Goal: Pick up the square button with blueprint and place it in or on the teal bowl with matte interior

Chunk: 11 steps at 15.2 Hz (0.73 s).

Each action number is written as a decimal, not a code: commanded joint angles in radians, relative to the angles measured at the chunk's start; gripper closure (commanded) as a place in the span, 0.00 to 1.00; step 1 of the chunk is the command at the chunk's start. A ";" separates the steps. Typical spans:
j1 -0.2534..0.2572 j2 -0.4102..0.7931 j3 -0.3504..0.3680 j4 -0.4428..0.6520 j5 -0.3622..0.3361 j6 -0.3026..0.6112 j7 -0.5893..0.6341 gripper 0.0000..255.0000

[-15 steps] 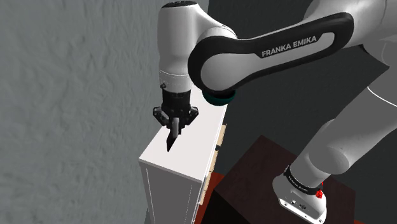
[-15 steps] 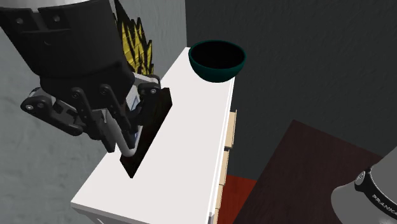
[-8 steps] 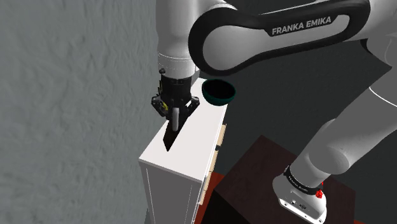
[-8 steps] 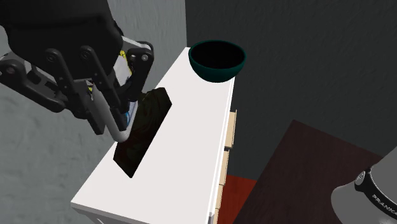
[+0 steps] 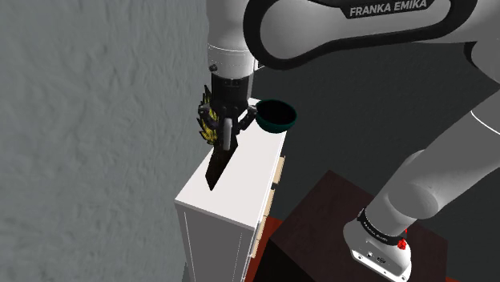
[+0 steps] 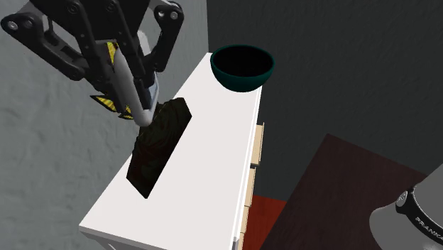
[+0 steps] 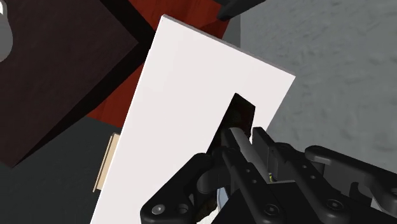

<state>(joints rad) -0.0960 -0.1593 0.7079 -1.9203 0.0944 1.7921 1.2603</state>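
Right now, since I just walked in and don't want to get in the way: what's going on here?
The white arm's black hand hangs close over a dark slab on the white cabinet top. The teal bowl sits at the top's far end. Whether the hand holds anything is unclear.

Bowl (image 6: pixel 243 69) on cab. (image 6: pixel 213 163) far end, button (image 6: pixel 160 145) mid-top, wall (image 6: pixel 42 177) along cab. side

Domestic room, sim render. Evidence: white box-shaped counter (image 5: pixel 244 164) with tan drawer edges (image 5: pixel 280 168) down its front, so it reads as a household drawer unit. Rough grey plaster-look wall (image 5: pixel 88 120) beside it, darker grey wall (image 6: pixel 341 64) behind. Red floor (image 6: pixel 266 213). Dark teal bowl (image 6: pixel 243 67) on top.
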 commanded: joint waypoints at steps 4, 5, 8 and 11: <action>-0.040 -0.072 -0.092 -0.068 0.030 0.000 -0.147 1.00; -0.048 -0.082 -0.111 -0.077 0.032 0.000 -0.174 1.00; -0.073 -0.102 -0.163 -0.100 0.031 -0.001 -0.253 1.00; -0.100 -0.111 -0.213 -0.113 0.024 -0.001 -0.329 1.00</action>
<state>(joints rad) -0.1887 -0.2618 0.5118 -2.0308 0.1180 1.7970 0.9577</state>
